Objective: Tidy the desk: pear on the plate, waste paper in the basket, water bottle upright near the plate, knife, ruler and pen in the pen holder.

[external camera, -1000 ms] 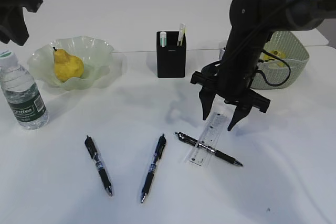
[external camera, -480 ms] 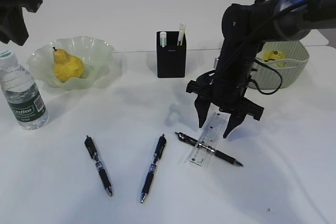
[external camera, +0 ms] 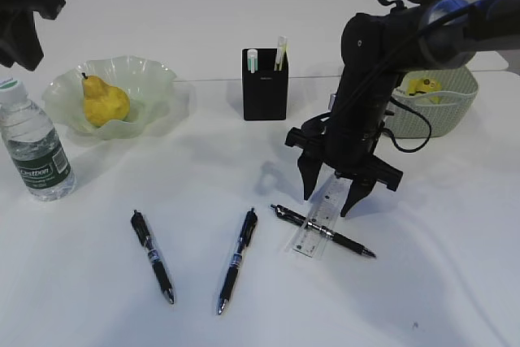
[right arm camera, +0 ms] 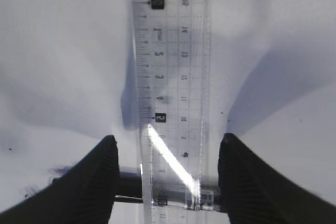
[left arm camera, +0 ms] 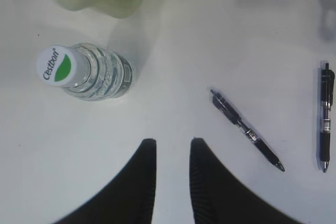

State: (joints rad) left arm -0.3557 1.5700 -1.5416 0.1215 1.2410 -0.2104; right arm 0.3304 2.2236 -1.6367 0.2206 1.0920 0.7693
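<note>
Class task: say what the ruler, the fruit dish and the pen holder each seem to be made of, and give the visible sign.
Ruler: clear plastic, probably; the desk shows through and it glints.
Dish: pale green translucent glass or plastic, glossy ruffled rim.
Pen holder: matte black, no shine; material unclear.

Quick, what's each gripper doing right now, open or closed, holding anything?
Left gripper: narrowly open, empty, above the desk.
Right gripper: open, straddling the ruler, not gripping it.
</note>
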